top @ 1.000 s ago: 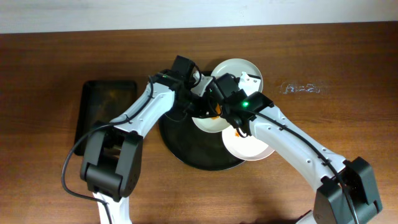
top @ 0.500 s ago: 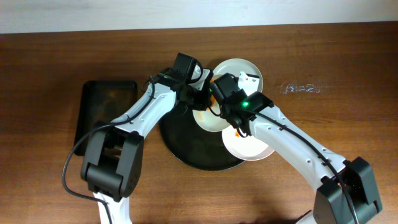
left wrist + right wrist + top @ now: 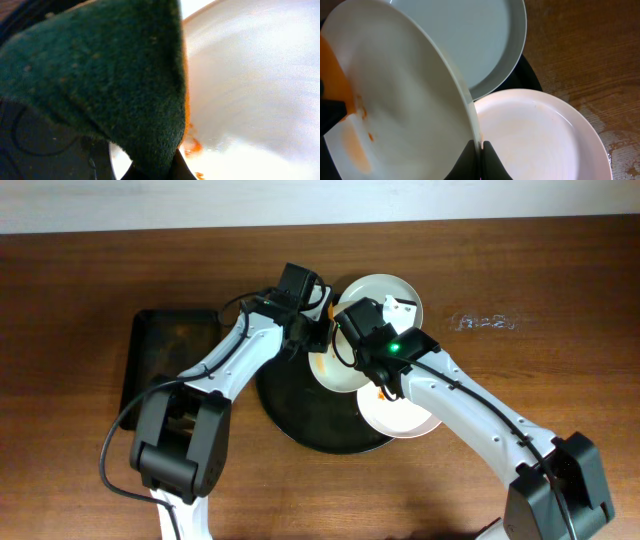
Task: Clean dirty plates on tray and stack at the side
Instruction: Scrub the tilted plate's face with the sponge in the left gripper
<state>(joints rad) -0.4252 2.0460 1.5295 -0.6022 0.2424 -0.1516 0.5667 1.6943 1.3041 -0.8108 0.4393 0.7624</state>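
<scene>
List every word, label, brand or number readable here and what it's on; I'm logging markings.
None can be read.
The round white plates, large round black tray, small rectangular black tray and green scouring sponge bear no lettering.
The pale smudge on the brown wooden tabletop is not text.

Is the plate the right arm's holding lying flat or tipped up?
Tipped up: the right tool pinches the held plate by its rim, its face slanting steeply over the lower plate.
</scene>
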